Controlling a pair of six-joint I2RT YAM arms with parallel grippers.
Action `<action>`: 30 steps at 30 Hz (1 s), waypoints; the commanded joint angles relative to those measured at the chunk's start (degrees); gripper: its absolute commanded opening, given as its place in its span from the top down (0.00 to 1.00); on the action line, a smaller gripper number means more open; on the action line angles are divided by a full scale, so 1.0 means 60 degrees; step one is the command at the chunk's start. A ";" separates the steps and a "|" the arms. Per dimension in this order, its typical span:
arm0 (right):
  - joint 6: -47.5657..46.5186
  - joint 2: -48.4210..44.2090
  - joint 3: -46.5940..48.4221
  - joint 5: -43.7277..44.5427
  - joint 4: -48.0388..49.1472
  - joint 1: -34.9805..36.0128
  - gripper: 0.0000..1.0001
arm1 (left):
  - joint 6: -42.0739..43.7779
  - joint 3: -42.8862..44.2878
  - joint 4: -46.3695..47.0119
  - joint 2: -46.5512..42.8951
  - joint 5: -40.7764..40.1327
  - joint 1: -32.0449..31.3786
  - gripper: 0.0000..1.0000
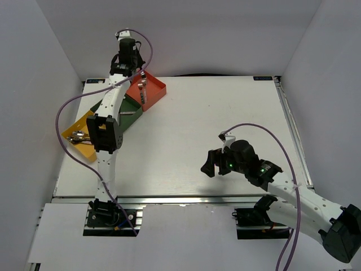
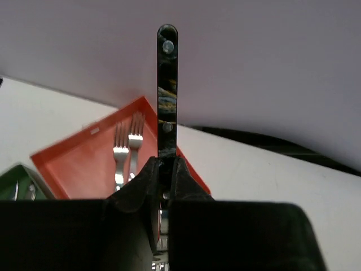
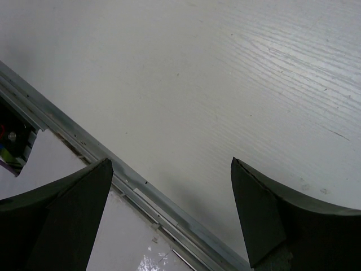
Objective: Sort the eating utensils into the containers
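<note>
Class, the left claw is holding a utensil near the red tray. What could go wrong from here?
1. The left claw pinches the utensil with most of the handle sticking out past it, so it might slip or swing.
2. Its head is hidden, so it may not belong with the two forks in the red tray.

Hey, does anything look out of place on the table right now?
Nothing spilled or damaged. One dark-handled utensil is not in a tray: the left fingers pinch it near the red tray, where two forks lie side by side.
</note>
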 commanded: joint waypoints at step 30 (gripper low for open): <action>-0.0038 0.2345 -0.0213 -0.0812 0.1794 -0.0044 0.11 | 0.2552 -0.2217 0.3181 0.0771 0.2138 0.0684 0.23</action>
